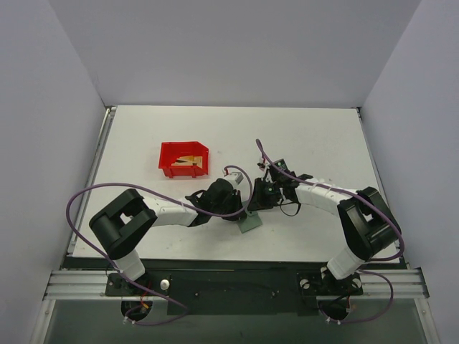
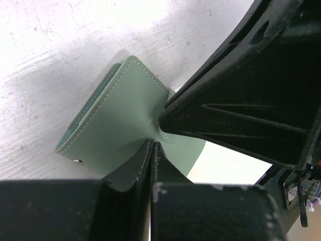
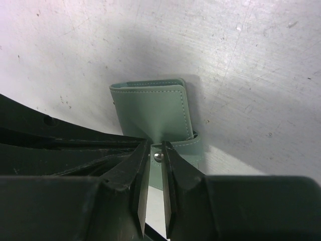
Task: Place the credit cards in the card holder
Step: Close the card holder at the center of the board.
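Card holder [image 3: 150,108]: pale mint green outside, matte, with one row of lighter stitching round the edges. A darker teal strip shows along its folded edge.
Snap stud [image 3: 158,156] on its tab: shiny silver.
My left gripper [image 2: 153,144] and right gripper [image 3: 155,148]: plain black, with fingertip edges scuffed pale grey.
Counter [image 1: 308,136]: white, with fine grey scratches and specks.
Bin [image 1: 183,146]: bright red.
Credit cards [image 1: 188,161] in the bin: gold-tan with a dark streak across them.
My left arm [image 1: 172,213] and right arm [image 1: 323,193]: white links, black joints.
Cables [image 1: 75,204]: purple.
Walls [image 1: 237,50]: flat pale grey, no pattern.
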You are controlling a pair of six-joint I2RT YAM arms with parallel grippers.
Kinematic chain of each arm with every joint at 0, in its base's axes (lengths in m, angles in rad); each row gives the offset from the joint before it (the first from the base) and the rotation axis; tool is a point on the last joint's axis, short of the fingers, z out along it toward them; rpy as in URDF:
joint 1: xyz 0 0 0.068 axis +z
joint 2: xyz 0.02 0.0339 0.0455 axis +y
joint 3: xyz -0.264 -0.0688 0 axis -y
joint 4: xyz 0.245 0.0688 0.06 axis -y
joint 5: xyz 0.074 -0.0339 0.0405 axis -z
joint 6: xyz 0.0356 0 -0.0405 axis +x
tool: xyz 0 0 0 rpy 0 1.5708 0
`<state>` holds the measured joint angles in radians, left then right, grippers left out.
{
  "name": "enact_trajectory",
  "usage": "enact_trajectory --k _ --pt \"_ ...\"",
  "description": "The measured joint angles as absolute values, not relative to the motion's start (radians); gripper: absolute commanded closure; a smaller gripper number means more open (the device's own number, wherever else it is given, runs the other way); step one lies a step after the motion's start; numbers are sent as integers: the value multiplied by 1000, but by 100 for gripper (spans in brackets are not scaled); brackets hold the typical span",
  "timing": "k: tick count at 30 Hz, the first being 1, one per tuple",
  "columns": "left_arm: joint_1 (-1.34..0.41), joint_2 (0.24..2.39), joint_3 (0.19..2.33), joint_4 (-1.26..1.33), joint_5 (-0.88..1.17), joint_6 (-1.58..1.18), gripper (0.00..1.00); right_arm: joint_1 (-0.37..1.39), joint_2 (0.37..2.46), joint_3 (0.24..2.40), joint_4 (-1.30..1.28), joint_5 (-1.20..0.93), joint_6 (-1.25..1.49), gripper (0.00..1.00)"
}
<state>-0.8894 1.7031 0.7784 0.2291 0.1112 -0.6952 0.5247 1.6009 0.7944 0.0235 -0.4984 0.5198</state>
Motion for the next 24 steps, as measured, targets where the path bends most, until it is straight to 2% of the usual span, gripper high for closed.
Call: enact_trajectory --k 8,17,24 --pt "-889 1703 778 229 111 -695 100 525 1601 783 50 -499 523 95" --pt "-889 1703 778 229 111 -695 100 525 1516 725 66 -452 529 88" --pt "-889 1703 778 229 112 -695 100 524 1434 709 73 -422 529 88"
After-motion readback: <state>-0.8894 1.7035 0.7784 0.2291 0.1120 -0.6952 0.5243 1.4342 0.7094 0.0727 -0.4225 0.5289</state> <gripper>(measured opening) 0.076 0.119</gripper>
